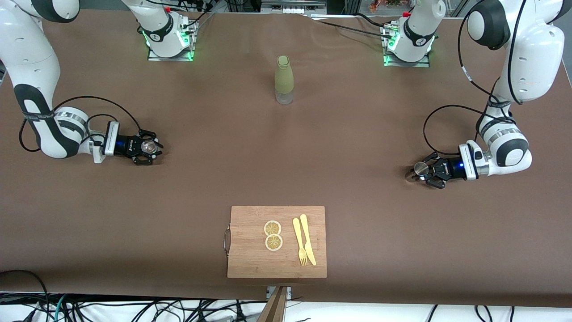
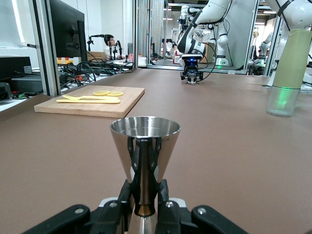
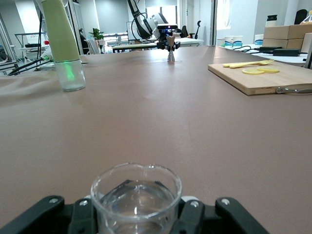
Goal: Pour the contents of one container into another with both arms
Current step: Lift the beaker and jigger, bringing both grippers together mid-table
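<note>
The small clear glass [image 1: 147,146] [image 3: 136,197] stands upright between the fingers of my right gripper [image 1: 151,146] [image 3: 136,214], which is shut on it, low at the table toward the right arm's end. The steel jigger [image 1: 419,168] [image 2: 145,141] is upright, wide cone on top. My left gripper [image 1: 423,171] [image 2: 145,207] is shut on its narrow waist, low at the table toward the left arm's end. In the right wrist view, the jigger [image 3: 171,53] shows small and distant. Whether either vessel rests on the table I cannot tell.
An olive-green sleeved bottle [image 1: 283,80] [image 2: 291,68] [image 3: 62,44] stands mid-table near the arm bases. A wooden cutting board [image 1: 250,250] [image 2: 58,108] [image 3: 243,83] near the front edge carries two lemon slices [image 1: 272,235], a yellow fork [image 1: 299,241] and a knife [image 1: 308,245].
</note>
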Available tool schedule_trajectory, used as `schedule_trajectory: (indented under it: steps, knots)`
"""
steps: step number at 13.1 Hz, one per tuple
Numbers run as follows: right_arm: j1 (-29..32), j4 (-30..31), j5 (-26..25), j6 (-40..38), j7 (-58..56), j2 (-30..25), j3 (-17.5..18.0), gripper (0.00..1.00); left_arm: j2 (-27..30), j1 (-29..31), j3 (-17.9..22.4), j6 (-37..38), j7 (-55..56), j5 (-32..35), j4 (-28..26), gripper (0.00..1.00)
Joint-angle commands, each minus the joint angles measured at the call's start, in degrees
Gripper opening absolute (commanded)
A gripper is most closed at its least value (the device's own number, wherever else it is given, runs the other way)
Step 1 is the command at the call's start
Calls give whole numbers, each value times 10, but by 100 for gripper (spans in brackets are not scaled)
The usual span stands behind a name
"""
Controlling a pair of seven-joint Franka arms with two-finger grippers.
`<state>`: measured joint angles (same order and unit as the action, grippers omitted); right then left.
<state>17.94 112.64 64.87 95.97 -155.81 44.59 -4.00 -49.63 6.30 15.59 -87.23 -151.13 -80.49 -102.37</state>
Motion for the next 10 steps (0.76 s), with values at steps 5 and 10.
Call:
schedule_trajectory:
  steps: [5,10]
  knots:
    - [11,-1,25,-11,-2,-16,31,25,-7,-64,-25,18,0,-36,16,0]
    - [5,-1,32,-10,73,-52,79,25,-6,-153,-44,-12,29,-81,24,0]
